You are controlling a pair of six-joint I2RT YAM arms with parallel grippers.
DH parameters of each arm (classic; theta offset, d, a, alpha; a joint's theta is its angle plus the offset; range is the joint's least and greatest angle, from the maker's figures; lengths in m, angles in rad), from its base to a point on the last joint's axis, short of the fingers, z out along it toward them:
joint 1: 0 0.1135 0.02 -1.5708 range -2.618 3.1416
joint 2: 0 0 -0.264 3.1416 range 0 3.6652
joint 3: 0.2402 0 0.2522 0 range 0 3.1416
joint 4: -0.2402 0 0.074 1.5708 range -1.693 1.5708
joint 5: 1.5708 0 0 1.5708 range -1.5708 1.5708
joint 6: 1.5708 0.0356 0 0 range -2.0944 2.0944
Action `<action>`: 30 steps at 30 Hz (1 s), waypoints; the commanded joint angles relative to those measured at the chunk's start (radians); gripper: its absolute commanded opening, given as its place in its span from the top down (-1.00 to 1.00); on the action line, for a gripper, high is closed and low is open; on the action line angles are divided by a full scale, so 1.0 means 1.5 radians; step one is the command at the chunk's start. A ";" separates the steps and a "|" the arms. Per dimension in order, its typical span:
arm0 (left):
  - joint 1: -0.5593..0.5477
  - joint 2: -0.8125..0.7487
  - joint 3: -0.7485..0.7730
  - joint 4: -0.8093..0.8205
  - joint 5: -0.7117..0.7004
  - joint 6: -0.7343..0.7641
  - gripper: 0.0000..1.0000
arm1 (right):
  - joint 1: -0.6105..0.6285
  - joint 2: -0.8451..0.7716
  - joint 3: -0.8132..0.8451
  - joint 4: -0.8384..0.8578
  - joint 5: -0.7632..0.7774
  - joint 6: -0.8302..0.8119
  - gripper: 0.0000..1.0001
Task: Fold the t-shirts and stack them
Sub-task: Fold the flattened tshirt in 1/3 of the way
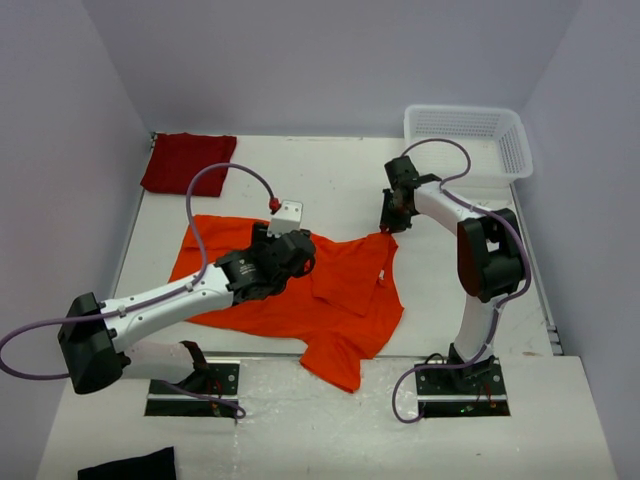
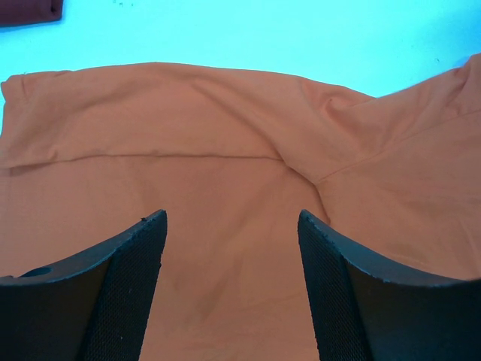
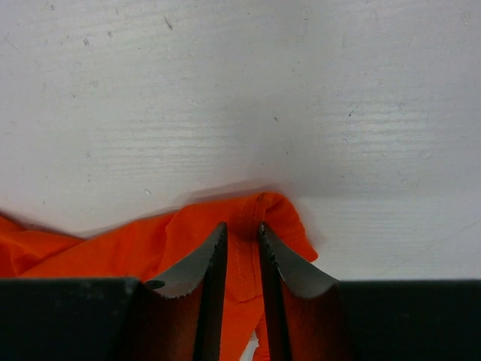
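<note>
The orange t-shirt lies rumpled on the surface. The right jaws, narrow, pinch its far corner; the left jaws hover wide and empty. That thin bite may slip during lifting, collapsing the fold.

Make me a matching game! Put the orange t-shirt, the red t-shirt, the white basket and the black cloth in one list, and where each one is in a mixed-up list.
Things:
1. orange t-shirt
2. red t-shirt
3. white basket
4. black cloth

Places:
A. far right corner
B. near edge, on the left
C. spread out in the middle
D. far left corner

Pairs: 1-C, 2-D, 3-A, 4-B
</note>
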 commanded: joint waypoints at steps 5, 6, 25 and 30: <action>0.043 0.025 0.011 0.025 0.011 0.016 -0.44 | -0.002 -0.001 -0.016 0.018 -0.017 0.011 0.53; 0.047 0.025 0.014 0.026 0.015 0.017 -0.44 | -0.002 -0.001 -0.014 0.017 -0.017 0.013 0.53; 0.174 0.142 0.069 -0.003 0.056 -0.019 -0.43 | 0.008 0.017 0.049 -0.075 0.122 0.108 1.00; 0.232 0.206 0.096 0.022 0.092 -0.028 -0.40 | 0.008 0.001 0.042 -0.077 0.144 0.102 1.00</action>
